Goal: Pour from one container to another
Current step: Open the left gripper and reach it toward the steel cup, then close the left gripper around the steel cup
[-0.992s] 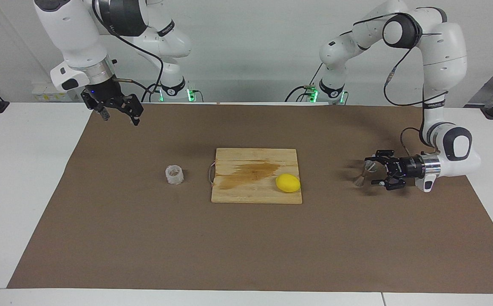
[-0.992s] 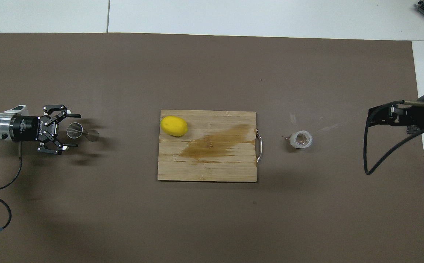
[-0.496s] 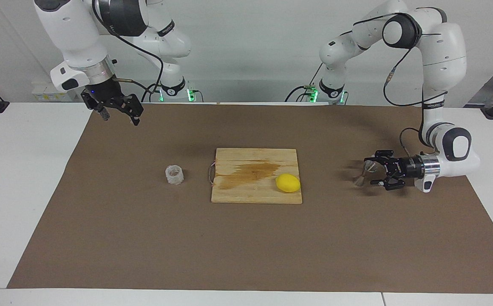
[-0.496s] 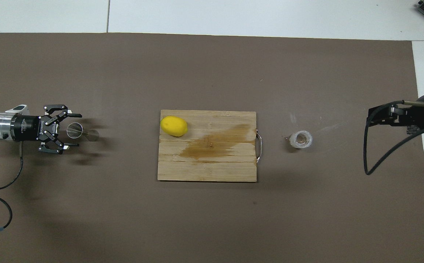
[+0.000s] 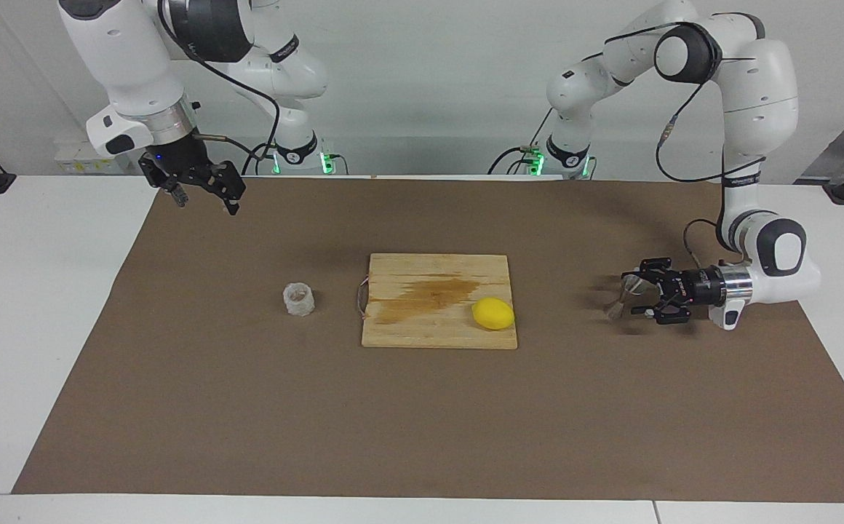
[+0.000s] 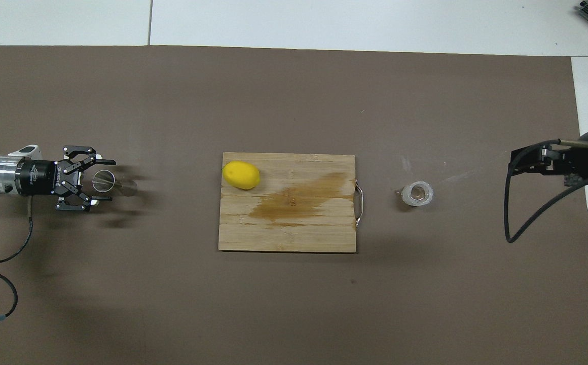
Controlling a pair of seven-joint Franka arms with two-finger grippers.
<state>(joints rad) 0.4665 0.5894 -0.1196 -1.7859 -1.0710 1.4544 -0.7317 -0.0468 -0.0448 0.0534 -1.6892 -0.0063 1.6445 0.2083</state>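
**Left gripper around the jigger, cup standing apart**

At the facing view's right, the left gripper (image 5: 639,295) lies level, its fingers either side of the metal jigger (image 5: 622,297), partly closed; grip unclear. The crinkled translucent cup (image 5: 298,299) stands left of centre, beside the cutting board (image 5: 429,331) bearing a lemon (image 5: 493,314). The right gripper (image 5: 204,198) waits, fingers spread and empty, upper left.

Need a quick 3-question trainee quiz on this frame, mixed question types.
1. True or false: the lemon lies on the cutting board.
2. Which claw is around the metal jigger: A) left claw B) right claw?
3. Fill in: the crinkled plastic cup stands on the brown mat beside the board's ____.

Key: 1 true; 2 A; 3 handle.
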